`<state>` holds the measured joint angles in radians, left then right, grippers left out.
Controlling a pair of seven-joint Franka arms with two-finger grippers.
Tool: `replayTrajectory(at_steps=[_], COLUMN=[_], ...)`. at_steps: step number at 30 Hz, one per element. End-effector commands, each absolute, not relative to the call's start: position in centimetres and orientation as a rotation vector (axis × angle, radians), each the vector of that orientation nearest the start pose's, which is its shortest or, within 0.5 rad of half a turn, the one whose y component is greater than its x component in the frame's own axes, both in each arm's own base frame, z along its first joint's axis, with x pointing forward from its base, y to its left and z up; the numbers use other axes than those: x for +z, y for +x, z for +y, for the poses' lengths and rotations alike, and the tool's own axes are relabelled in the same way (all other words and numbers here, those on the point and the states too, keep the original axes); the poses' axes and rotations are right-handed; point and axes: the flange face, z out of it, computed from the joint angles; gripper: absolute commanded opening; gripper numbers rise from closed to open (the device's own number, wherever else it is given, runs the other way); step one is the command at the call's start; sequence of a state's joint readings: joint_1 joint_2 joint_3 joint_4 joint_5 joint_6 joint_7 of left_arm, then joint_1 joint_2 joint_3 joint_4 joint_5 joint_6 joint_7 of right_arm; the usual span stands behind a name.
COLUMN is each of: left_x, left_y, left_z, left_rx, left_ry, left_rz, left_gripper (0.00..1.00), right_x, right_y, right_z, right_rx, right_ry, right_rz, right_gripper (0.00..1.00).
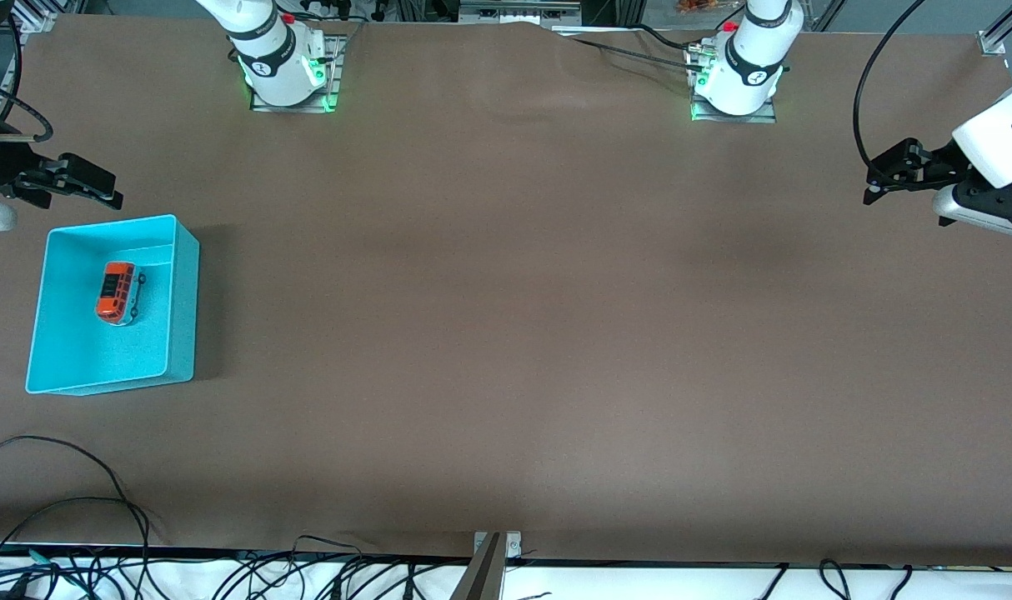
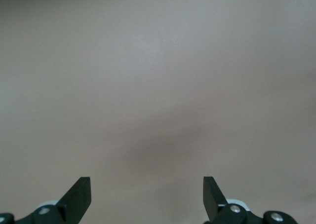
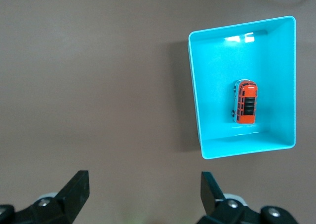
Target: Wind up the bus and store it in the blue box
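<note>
The small orange bus point(image 1: 117, 292) point(image 3: 246, 102) lies on the flat bottom of the blue box point(image 1: 182, 308) point(image 3: 197, 91), at the right arm's end of the table. Up in the air by the box's wall that faces the robots hangs my right gripper point(image 1: 97, 190) point(image 3: 144, 190), open with nothing between its fingers. My left gripper point(image 1: 885, 179) point(image 2: 147, 197) hangs open and empty over bare table at the left arm's end.
The brown table cover point(image 1: 506, 317) spreads between both arm bases point(image 1: 289, 75) point(image 1: 735, 83). Loose black cables point(image 1: 72, 500) lie along the table edge nearest the front camera. A metal bracket point(image 1: 493, 554) sits at the middle of that edge.
</note>
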<state>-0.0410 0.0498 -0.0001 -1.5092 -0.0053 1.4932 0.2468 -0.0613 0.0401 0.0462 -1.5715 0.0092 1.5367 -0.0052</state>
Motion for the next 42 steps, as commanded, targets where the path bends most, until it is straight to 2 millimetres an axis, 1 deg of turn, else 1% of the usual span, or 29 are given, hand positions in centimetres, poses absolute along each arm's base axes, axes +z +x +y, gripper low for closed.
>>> replayTrajectory(at_steps=[1, 5, 9, 12, 24, 42], left_x=[62.52, 62.61, 62.61, 62.62, 62.61, 62.61], left_y=[56.69, 56.65, 56.67, 56.65, 56.66, 56.66], left_z=[-2.62, -2.6, -2.01, -2.64, -2.33, -2.36], left_rx=[0.083, 0.081, 0.079, 0.078, 0.08, 0.08], left_ry=[-3.122, -3.12, -3.138, -3.148, -3.14, -3.135], left_rz=[0.444, 0.441, 0.426, 0.433, 0.394, 0.395], left_gripper=[1.0, 1.0, 1.0, 1.0, 1.0, 1.0], right_x=[60.46, 60.53, 60.46, 60.54, 60.56, 60.79], right_y=[56.46, 56.47, 56.46, 56.48, 56.52, 56.56], right_z=[-1.02, -0.87, -1.02, -1.04, -0.95, -0.61], right_rx=[0.124, 0.122, 0.124, 0.119, 0.114, 0.105], right_ry=[-3.12, -3.122, -3.12, -3.122, -3.122, -3.122], right_rz=[0.004, 0.002, 0.004, 0.002, -0.003, -0.012], right_gripper=[1.0, 1.0, 1.0, 1.0, 1.0, 1.0])
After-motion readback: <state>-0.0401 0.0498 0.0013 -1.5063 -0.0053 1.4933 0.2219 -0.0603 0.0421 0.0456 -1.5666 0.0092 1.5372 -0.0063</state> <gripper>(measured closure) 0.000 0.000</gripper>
